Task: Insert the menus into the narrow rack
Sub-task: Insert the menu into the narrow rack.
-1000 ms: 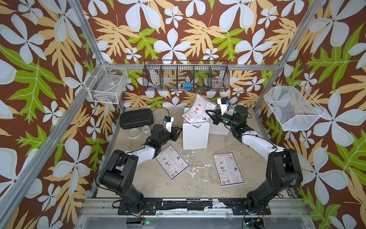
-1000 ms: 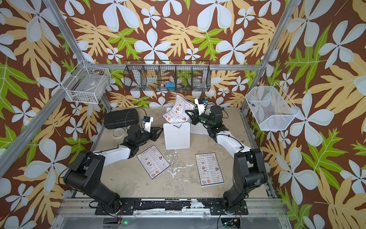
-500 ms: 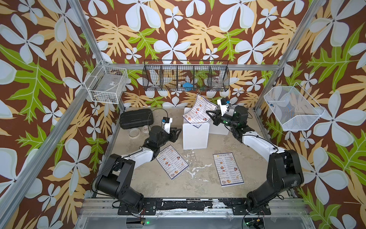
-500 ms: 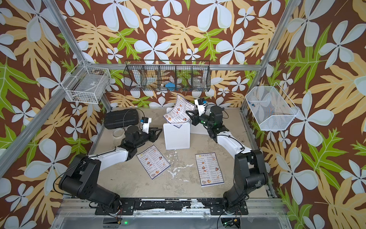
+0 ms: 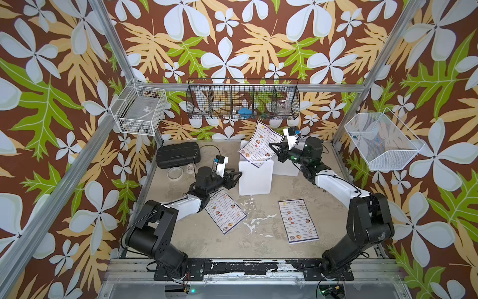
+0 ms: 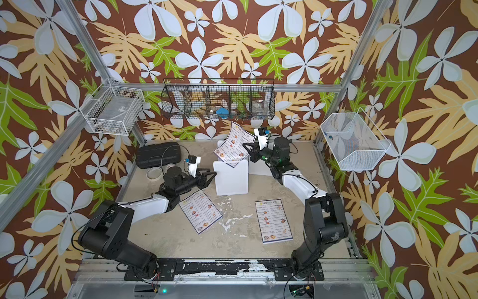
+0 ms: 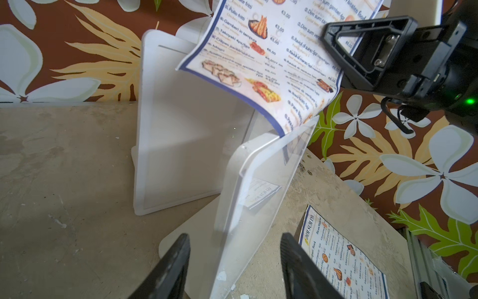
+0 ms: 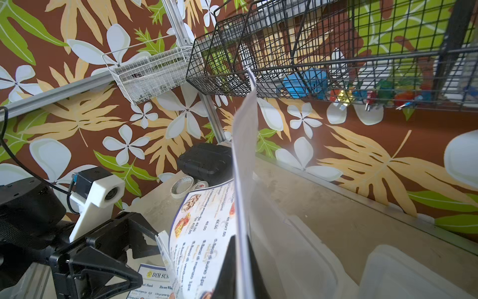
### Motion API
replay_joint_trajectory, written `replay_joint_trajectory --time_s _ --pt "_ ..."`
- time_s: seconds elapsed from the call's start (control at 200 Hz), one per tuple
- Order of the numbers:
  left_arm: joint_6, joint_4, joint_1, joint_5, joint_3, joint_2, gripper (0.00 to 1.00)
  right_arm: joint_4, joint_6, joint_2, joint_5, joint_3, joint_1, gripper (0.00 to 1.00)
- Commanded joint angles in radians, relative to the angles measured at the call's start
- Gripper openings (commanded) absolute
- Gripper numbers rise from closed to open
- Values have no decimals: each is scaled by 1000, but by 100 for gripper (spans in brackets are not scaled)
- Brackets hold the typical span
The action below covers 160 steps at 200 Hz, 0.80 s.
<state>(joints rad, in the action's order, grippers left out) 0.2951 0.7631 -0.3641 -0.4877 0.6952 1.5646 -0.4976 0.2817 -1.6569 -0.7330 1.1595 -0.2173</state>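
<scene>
Between the tightly closed jaws of the right gripper (image 5: 271, 146) sits one long edge of a menu (image 5: 259, 145), pinched about halfway along and held tilted above the rack (image 5: 255, 181). In the left wrist view its lowest corner meets the top edge of the rack's clear front panel (image 7: 258, 196). Whether that corner has entered the slot behind cannot be told. The sheet looks thin, light and glossy. It bows away from the grip and its free corner curls, so it will likely flop and slide rather than push straight. A hold nearer the leading edge would probably keep that edge stiffer for the narrow gap.

Opposite, the left gripper (image 5: 238, 178) has its jaws parted and holds nothing. Its fingers (image 7: 176, 259) stand either side of the clear panel's side edge, apparently not touching it.

A second menu (image 5: 225, 211) lies flat on the table (image 5: 258, 248), partly under the left arm. A third menu (image 5: 298, 221) lies well apart, nearer the right arm. Both are flat against the surface, so they will probably be hard to lift except at a corner.
</scene>
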Motion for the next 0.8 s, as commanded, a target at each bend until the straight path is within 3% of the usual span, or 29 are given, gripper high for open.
replay_joint_trajectory --time_s 0.0,0.345,0.796 --pt "-6 6 -1 12 24 25 58 -24 8 2 -5 2 1 0" --pt "-23 -71 6 160 115 117 52 -33 8 16 -14 -19 0 0" --pt "-26 -62 14 105 108 97 54 -59 4 18 -27 -28 -1 0"
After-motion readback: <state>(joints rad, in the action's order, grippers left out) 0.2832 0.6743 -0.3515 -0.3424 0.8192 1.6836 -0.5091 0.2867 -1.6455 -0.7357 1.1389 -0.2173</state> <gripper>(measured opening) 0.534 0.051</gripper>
